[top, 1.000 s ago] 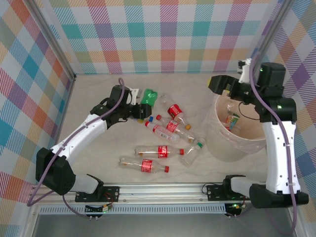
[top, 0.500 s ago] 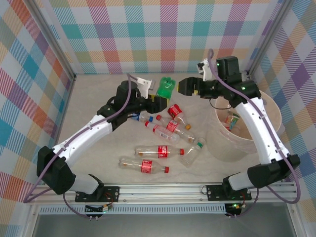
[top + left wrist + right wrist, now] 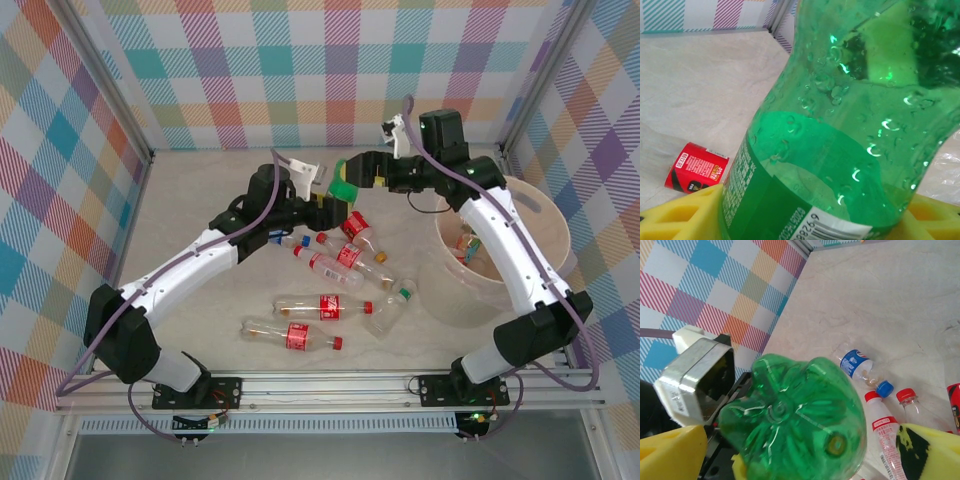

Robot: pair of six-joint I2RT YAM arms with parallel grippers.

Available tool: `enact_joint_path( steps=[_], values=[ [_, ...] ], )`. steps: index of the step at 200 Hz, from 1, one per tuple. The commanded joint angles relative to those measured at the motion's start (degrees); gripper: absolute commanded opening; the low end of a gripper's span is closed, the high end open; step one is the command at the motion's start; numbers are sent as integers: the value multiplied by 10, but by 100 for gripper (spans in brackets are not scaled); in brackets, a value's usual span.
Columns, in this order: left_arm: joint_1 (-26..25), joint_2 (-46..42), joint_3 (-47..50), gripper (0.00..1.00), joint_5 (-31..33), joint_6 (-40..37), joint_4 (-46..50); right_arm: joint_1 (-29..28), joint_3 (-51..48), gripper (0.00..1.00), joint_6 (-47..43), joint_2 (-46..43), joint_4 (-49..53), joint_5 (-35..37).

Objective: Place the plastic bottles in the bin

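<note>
Left wrist: our left gripper (image 3: 810, 220) is pinching the green bottle (image 3: 840, 125), cropped at 12 o'clock. Our right gripper (image 3: 800, 452) is gaping either side of its base.

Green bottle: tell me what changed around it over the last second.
The left fingers, gripping the green bottle, carried it rightward. The right fingers swung left from over the bin and now flank the bottle's base, open. The table bottles and bin stayed put.
</note>
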State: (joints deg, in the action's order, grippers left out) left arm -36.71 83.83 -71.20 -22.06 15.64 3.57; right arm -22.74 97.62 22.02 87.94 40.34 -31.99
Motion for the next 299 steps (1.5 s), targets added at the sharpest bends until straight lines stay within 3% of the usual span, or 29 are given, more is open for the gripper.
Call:
enact_joint_path(
  steps=[1, 118, 141, 166, 188, 228, 261, 299],
  values=[
    [-5, 1, -17, 63, -17, 4, -29, -5, 0, 94, 6, 6, -17, -2],
    [-6, 0, -10, 63, -25, 12, -41, -11, -17, 64, 12, 12, -30, 19],
    [-6, -1, -10, 67, -24, 15, -41, -11, -17, 63, 13, 10, -31, 23],
    [-6, -3, -6, 89, -31, 21, -49, -11, -14, 62, 9, 7, -29, 31],
    [-6, -14, 6, 100, -28, 29, -61, -11, -9, 62, -1, 1, -20, 52],
    [-5, -41, 22, 100, -17, 27, -44, -4, 31, 61, -30, -4, 10, 87],
    [3, -63, 48, 100, -54, 48, -40, 25, 69, 60, -48, -20, 35, 103],
    [4, -52, 59, 100, -21, 65, -4, 76, 102, 58, -58, -69, 70, 135]
  ],
)
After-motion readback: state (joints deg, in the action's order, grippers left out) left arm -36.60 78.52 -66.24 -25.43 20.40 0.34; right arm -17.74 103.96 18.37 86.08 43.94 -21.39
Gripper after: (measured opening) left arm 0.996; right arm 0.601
